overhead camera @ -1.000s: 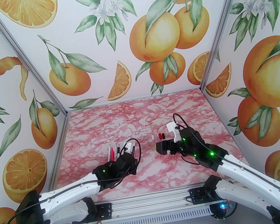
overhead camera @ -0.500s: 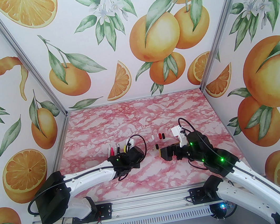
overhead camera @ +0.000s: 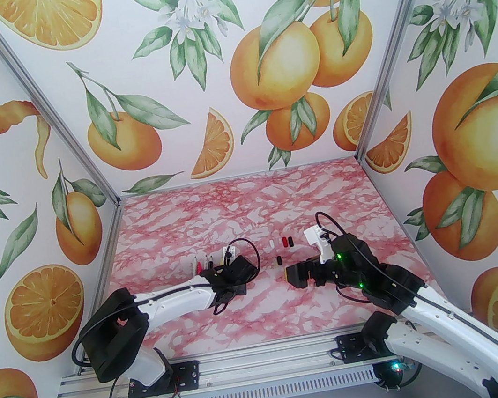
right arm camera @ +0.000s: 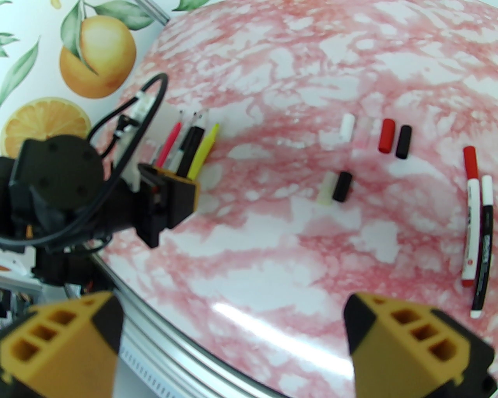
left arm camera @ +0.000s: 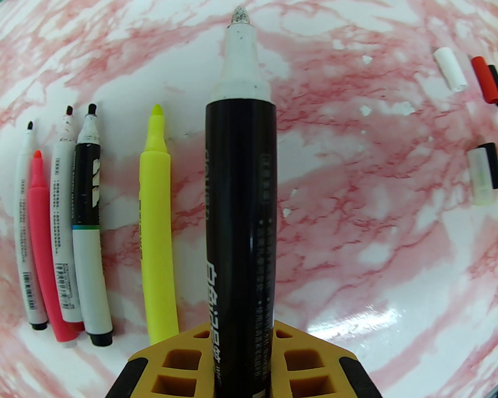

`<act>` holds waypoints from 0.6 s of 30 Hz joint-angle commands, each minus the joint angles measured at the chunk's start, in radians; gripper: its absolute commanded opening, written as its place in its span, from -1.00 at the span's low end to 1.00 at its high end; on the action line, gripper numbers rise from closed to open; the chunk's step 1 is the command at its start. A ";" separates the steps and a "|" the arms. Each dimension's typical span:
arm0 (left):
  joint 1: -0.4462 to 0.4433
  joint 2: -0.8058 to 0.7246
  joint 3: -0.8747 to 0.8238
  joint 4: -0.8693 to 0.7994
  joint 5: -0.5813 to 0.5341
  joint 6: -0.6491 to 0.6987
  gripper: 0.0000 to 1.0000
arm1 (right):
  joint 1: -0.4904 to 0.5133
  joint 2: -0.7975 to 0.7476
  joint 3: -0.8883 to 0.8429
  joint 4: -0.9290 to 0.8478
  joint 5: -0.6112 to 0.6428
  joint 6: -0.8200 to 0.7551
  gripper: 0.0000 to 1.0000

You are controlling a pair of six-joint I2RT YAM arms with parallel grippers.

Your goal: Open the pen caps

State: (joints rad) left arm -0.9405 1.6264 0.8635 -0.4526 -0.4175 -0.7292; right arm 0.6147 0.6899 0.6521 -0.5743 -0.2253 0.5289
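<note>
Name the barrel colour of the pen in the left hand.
Black with white lettering; the pen shows best in the left wrist view.

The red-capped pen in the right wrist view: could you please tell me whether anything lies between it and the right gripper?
Nothing visible does. The right gripper hangs open above bare table; the red-capped pen lies near that view's right edge, the loose caps further left.

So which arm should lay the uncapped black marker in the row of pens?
Left. The left gripper is shut on the black-barrelled plastic marker, beside the uncapped pens; the right gripper hangs open.
</note>
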 commanded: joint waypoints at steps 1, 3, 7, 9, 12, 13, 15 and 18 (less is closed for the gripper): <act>0.018 0.021 0.020 0.009 0.009 0.024 -1.00 | 0.006 0.006 -0.014 0.005 0.021 -0.008 0.99; 0.024 0.034 0.018 0.024 0.017 0.038 -0.99 | 0.006 0.009 -0.016 0.009 0.030 -0.002 0.99; 0.031 0.052 0.028 0.020 0.013 0.050 -0.99 | 0.006 0.013 -0.023 0.017 0.032 0.005 0.99; 0.033 0.057 0.031 0.020 0.013 0.053 -0.99 | 0.006 0.013 -0.024 0.019 0.032 0.008 0.99; 0.039 0.065 0.031 0.022 0.013 0.060 -0.95 | 0.005 0.011 -0.024 0.014 0.038 0.007 0.99; 0.040 0.067 0.031 0.022 0.013 0.061 -0.94 | 0.005 0.011 -0.023 0.011 0.040 0.008 0.99; 0.043 0.069 0.032 0.019 0.011 0.063 -0.90 | 0.006 0.006 -0.022 0.007 0.044 0.007 0.99; 0.044 0.069 0.033 0.017 0.007 0.065 -0.81 | 0.005 0.005 -0.022 0.002 0.048 0.008 0.99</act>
State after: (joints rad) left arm -0.9035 1.6867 0.8673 -0.4435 -0.4046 -0.6773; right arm 0.6147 0.7002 0.6380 -0.5732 -0.2077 0.5327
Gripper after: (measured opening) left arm 0.174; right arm 0.996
